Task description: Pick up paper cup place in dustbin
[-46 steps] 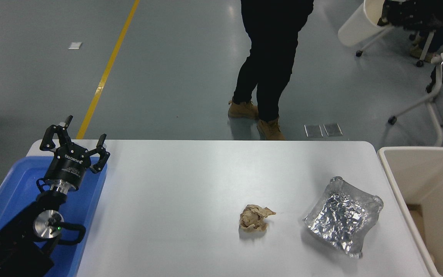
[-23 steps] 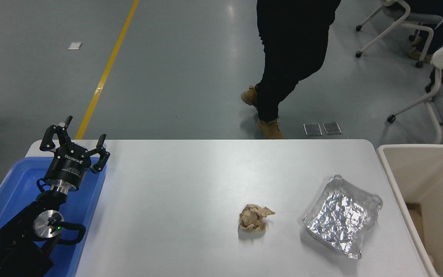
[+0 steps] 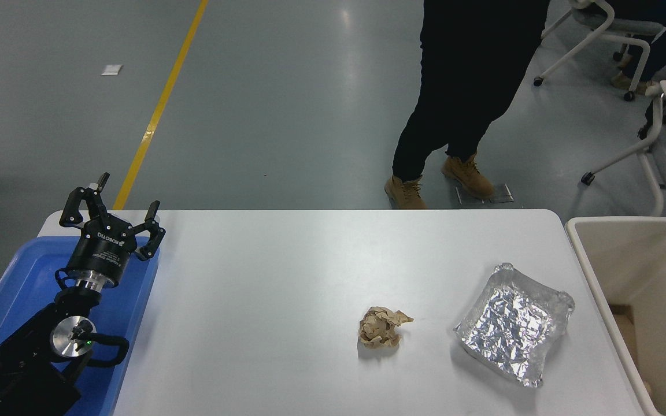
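Only left hand (image 3: 112, 215) visible — fingers spread, empty, above blue tray (image 3: 15, 289).

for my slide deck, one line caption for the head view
Left gripper parked open over blue tray; crumpled paper ball and foil tray beside dustbin.

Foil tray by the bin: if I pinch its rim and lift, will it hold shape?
Probably not. The foil tray looks thin, with a crinkled base and buckled rim, so a pinch likely dents it. It seems empty, so probably light and apt to slide on the table.
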{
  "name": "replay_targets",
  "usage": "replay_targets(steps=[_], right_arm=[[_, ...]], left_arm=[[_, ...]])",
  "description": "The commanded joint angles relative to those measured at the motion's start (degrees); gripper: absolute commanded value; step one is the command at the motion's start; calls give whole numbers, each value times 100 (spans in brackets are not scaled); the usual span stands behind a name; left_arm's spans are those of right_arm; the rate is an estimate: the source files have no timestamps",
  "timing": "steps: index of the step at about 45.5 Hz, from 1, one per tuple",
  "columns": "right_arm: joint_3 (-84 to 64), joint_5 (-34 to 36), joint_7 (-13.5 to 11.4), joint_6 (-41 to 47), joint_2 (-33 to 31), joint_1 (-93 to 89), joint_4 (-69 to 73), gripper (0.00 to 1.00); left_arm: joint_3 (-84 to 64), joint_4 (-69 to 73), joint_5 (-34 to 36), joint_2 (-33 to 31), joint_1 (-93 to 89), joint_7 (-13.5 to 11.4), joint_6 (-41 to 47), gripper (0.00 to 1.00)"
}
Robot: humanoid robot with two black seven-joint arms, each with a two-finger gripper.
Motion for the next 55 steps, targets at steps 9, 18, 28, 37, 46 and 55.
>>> replay_targets(steps=[9,18,28,37,46,55], right_arm=[[285,442,-56,-452,723,-889,8,0],[285,521,-56,-469,741,-881,8,35],[206,521,-30,-610,705,-863,35,100],[180,521,-39,-592,723,-898,70,100],[-93,521,-30,-592,697,-872,70,100],[-260,512,-30,-583,697,-810,61,100]], left_arm=[[0,0,0,-1,0,0,-1,98],[0,0,0,-1,0,0,-1,98],[0,0,0,-1,0,0,-1,98],[0,0,0,-1,0,0,-1,98],[0,0,0,-1,0,0,-1,98],[0,0,0,-1,0,0,-1,98]])
